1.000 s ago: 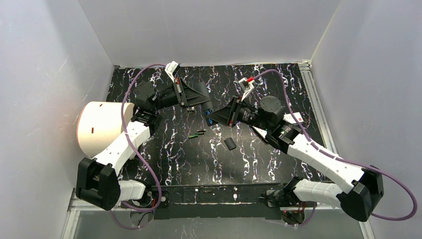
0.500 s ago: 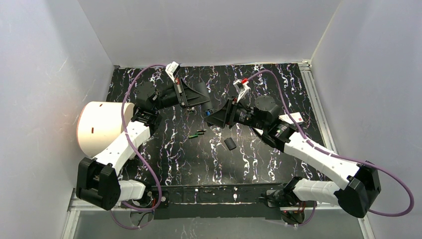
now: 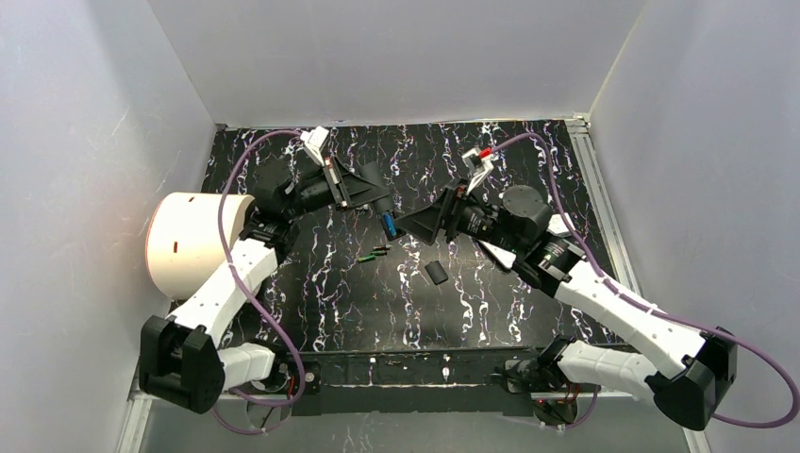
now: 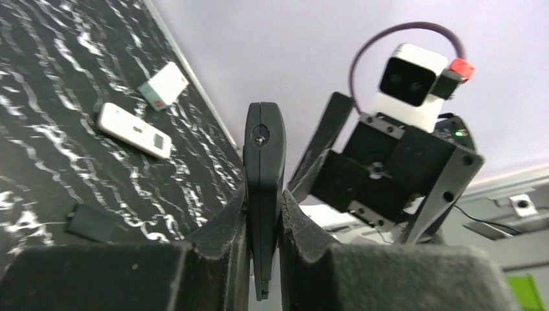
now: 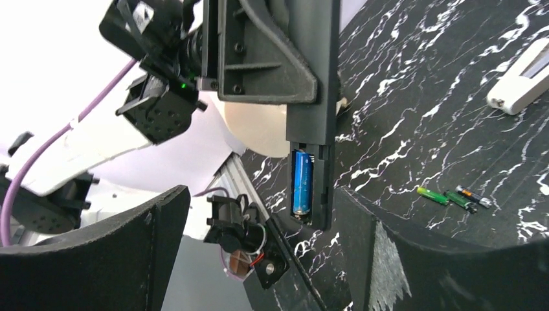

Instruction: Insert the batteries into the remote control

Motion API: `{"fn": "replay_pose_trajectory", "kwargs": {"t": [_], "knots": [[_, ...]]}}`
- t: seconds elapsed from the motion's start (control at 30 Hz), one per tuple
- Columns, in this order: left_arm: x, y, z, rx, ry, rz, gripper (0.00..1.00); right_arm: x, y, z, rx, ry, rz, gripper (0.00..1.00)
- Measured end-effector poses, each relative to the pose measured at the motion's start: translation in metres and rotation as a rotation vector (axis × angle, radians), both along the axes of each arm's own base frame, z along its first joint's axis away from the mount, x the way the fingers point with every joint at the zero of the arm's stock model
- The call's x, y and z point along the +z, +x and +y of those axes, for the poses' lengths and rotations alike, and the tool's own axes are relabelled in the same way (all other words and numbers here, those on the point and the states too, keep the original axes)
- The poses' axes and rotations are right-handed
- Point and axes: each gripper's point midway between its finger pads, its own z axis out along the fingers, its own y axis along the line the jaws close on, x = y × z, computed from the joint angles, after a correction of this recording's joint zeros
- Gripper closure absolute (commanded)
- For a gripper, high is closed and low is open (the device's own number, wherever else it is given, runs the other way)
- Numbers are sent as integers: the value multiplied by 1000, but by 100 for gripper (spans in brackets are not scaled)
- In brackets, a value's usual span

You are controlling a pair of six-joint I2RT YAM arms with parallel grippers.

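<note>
Left end effector (image 4: 263, 217) clamped on black remote control (image 4: 264, 149), blue battery (image 5: 301, 181) seated in its open compartment; right end effector (image 3: 415, 225) open, just beside it; three loose batteries (image 5: 453, 196) lie on bench (image 3: 491, 302).

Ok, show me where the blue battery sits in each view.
Top external: blue battery mid-table, at the lower end of the remote control.
Left wrist: not visible; the remote control shows edge-on.
Right wrist: blue battery at centre, in the open compartment of the remote control.
Shared landmark: the remote control, clamped in the left gripper.
</note>
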Motion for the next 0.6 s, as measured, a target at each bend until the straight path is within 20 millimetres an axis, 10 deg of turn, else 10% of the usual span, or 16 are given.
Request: {"fn": "replay_pose_trajectory", "kwargs": {"t": [0.23, 0.6], "knots": [[-24, 2, 43, 235, 149, -63, 100, -19, 27, -19, -199, -80, 63, 24], [-46, -30, 116, 555, 460, -155, 100, -163, 76, 12, -318, -516, 333, 32]]}}
